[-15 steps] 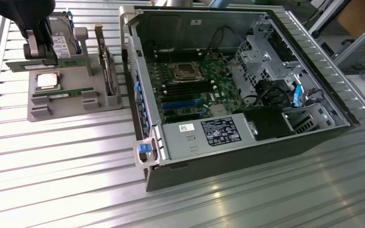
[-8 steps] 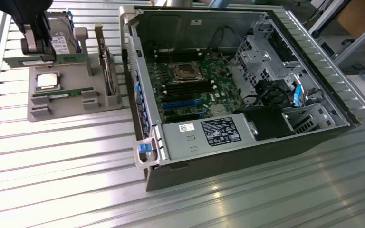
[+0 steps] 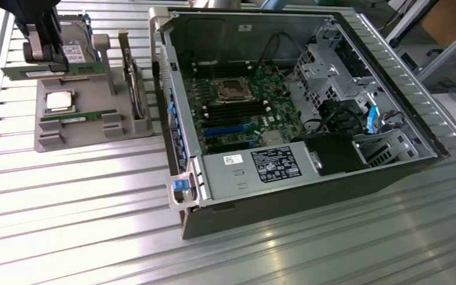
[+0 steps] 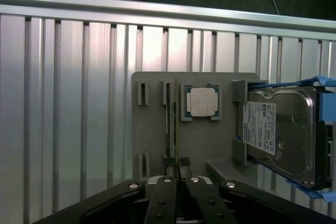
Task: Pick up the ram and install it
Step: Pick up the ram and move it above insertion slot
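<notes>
Claw [image 4: 176, 162] was pressed together on the ram [image 3: 22, 73], pinching its upper long edge around mid-length. The stick hung right under the fingertips, over the grey parts holder [image 3: 78, 138]. A second ram stick [image 3: 73, 116] sat in the holder below the claw, beside the processor [image 3: 60, 101]. My read: light, stiff, thin board with fragile chips and contacts. Best held centrally by the flat faces, no twisting.

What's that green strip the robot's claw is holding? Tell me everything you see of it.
The ram is a long, thin green circuit-board stick, held level on its long edge. The shut gripper pinches it near the middle. It hangs over the grey holder tray, at the exterior view's left of the open computer case.
</notes>
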{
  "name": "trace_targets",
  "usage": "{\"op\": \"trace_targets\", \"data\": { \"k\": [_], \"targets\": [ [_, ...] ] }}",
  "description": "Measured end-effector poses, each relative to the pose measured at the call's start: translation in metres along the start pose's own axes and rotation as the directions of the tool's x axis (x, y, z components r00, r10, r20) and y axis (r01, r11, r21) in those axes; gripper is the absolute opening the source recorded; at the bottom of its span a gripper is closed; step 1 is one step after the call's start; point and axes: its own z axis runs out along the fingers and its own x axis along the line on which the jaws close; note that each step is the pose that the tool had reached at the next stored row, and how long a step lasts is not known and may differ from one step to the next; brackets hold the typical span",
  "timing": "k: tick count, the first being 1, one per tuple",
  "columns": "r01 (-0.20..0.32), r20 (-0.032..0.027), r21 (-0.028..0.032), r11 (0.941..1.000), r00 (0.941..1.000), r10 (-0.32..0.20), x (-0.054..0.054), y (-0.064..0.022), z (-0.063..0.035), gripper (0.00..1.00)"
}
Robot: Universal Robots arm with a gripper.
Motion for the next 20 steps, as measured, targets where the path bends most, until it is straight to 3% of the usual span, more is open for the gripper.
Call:
{"op": "trace_targets", "data": {
  "k": [20],
  "targets": [
    [0.001,0.0206,0.0006,1.0000,0.9998,-0.001,-0.003,0.0009,-0.0217,0.12]
  ]
}}
